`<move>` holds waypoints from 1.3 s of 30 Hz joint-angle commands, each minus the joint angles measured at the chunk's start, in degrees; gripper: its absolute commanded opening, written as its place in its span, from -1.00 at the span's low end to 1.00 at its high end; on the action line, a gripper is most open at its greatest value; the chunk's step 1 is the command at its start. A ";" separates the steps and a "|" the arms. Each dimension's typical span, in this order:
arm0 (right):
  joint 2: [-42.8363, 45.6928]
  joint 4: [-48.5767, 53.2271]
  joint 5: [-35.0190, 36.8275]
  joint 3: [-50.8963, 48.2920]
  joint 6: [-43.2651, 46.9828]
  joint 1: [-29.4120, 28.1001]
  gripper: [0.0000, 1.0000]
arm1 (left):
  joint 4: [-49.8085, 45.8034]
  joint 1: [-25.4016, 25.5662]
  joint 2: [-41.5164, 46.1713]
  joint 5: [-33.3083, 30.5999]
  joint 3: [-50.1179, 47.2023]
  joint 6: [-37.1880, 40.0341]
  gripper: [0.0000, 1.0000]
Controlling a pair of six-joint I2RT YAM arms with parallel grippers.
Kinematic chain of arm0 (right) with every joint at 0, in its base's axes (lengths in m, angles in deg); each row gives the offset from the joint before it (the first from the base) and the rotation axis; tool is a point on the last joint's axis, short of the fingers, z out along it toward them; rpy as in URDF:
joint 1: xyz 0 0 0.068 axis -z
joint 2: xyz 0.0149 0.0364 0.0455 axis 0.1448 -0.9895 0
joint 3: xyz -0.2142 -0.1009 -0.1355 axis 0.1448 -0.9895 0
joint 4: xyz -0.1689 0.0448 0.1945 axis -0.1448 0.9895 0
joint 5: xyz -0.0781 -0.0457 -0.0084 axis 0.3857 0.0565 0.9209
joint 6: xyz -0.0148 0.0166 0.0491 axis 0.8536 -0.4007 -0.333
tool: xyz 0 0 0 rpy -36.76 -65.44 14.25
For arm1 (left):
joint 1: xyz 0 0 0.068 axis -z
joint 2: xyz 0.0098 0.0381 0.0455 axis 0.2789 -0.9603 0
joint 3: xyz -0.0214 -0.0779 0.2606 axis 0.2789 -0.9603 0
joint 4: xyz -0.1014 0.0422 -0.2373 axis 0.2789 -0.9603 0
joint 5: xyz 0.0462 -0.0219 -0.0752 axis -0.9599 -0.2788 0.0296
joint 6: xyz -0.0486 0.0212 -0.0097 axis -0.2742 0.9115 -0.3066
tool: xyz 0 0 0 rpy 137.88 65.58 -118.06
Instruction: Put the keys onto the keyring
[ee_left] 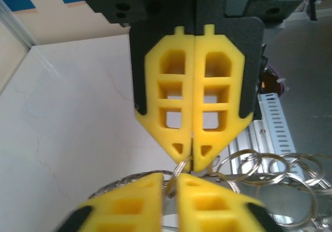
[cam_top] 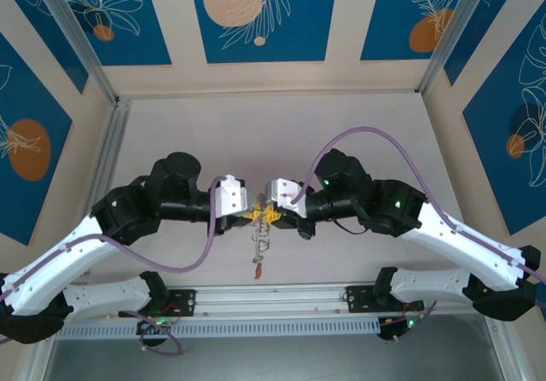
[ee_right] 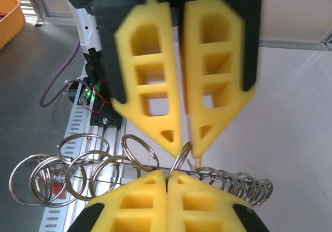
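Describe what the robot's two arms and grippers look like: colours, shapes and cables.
The left arm and right arm have white shells and chunky black joints with small green lights. A purple cable runs along each. The left gripper and right gripper have white blocks, black mounts and yellow pointed fingers with square cut-outs.

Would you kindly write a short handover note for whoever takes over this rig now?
Left gripper: shut, fingers pinching a thin metal ring.
Right gripper: shut on apparently the same ring, tip to tip with the left.
Things: the bunch of rings and keys trails from the grip toward the near edge, red tag at its end.
Done: ring gripped by both.
Left: thread the keys on; whether any is on already, I cannot tell.
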 commanded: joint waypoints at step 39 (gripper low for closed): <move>9.89 -11.96 1.39 -8.84 -6.34 0.61 -0.43 | 52.52 -1.66 16.64 10.09 -29.72 -20.70 -1.00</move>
